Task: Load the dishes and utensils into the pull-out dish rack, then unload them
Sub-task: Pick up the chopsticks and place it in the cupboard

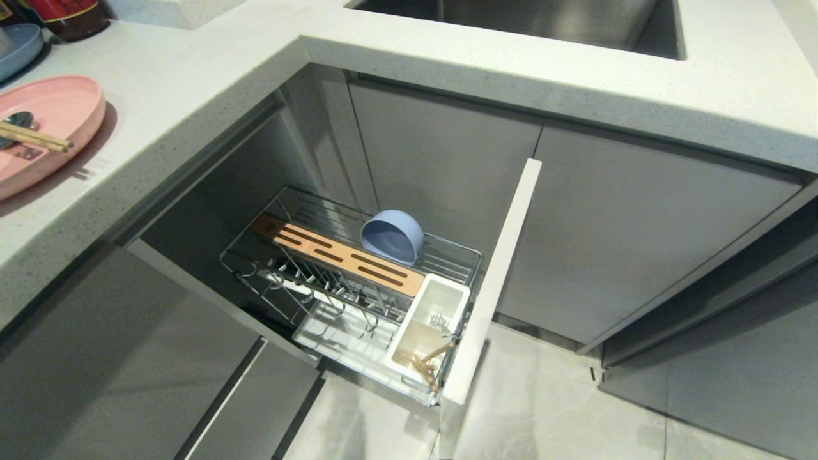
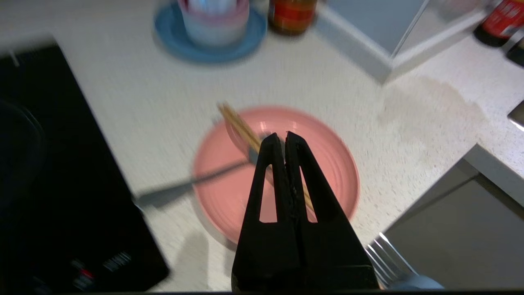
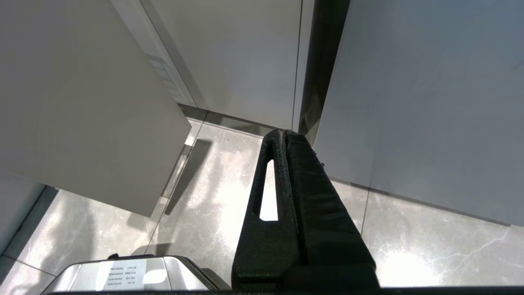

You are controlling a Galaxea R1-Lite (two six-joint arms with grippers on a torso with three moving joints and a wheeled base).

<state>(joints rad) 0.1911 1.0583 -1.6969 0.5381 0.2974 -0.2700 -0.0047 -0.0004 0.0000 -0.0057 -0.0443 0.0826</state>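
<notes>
The pink plate [image 1: 64,108] lies on the counter at the far left, with the wooden chopsticks [image 1: 35,137] and the spoon [image 1: 18,119] resting on it. In the left wrist view my left gripper [image 2: 282,134] hovers shut and empty above that plate [image 2: 331,172]; the chopsticks [image 2: 239,125] cross it and the spoon [image 2: 196,186] sticks out over its rim. Below the counter the pull-out dish rack [image 1: 460,255] stands open, and the blue bowl [image 1: 392,236] sits tilted in it behind the wood strip. My right gripper [image 3: 283,132] hangs shut over the floor. Neither arm shows in the head view.
The rack's pale front panel [image 1: 498,275] juts into the floor space. A white utensil box [image 1: 441,300] with a brown wooden piece sits at the rack's front. On the counter are a black cooktop [image 2: 61,184], a blue-grey plate [image 2: 249,39] carrying a bowl, and a jar [image 2: 291,14].
</notes>
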